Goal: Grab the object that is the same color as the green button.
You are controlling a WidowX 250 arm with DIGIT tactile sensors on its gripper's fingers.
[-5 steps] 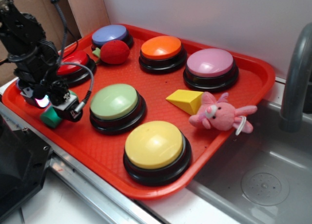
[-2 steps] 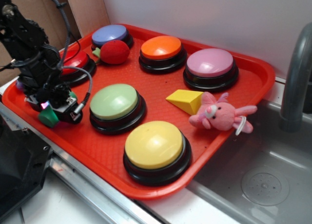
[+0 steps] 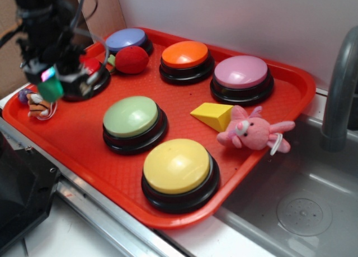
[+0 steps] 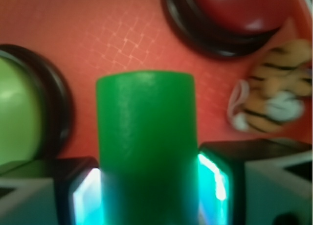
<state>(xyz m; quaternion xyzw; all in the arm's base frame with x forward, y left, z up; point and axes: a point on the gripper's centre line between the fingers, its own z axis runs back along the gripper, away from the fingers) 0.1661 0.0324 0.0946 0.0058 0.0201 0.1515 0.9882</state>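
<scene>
The green cylinder block [image 4: 145,142] is pinched between the two pads of the end effector [image 3: 51,84], one pad pressed to each curved side, and is held clear of the red tray [image 3: 291,95] above its far left corner. In the wrist view only the lower part of the block is seen to be gripped; the upper part projects freely beyond the pads.

By that evidence the grab is judged to be essentially made. The chief risk is slippage: the block is smooth and round, so contact is made along narrow lines only, and a quick swing of the arm could allow it to rotate or slide out. If dropped, it would be expected to roll on the tray.

Directly below and just beside the held block are the red button [image 3: 92,72] and a small striped tiger toy [image 3: 39,107] near the left edge of the tray; a low sideways move could bring the projecting end against either. The green button [image 3: 133,118] stands nearer the middle of the tray, well apart from the block.
</scene>
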